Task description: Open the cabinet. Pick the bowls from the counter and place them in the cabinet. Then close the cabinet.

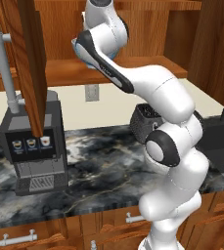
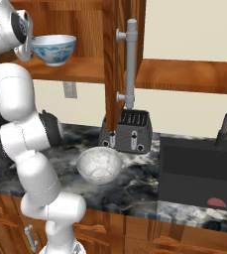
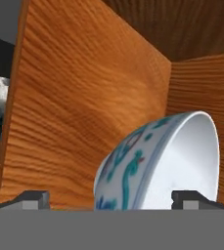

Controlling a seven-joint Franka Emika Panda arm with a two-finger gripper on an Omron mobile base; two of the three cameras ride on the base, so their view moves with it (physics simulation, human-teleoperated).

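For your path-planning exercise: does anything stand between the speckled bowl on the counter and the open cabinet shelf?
Nothing visible blocks it. The speckled bowl sits below the cabinet, whose door hangs open beside it; the patterned bowl already occupies part of the shelf.

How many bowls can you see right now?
2: the blue-patterned bowl sits on the open cabinet shelf, and the speckled bowl sits on the counter before the toaster.

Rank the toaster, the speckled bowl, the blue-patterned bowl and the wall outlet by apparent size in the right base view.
1. Toaster, clearly largest.
2. Speckled bowl and blue-patterned bowl look alike; the speckled bowl sits on the counter, the patterned one up in the cabinet, so distance leaves them unranked.
3. Wall outlet, smallest.
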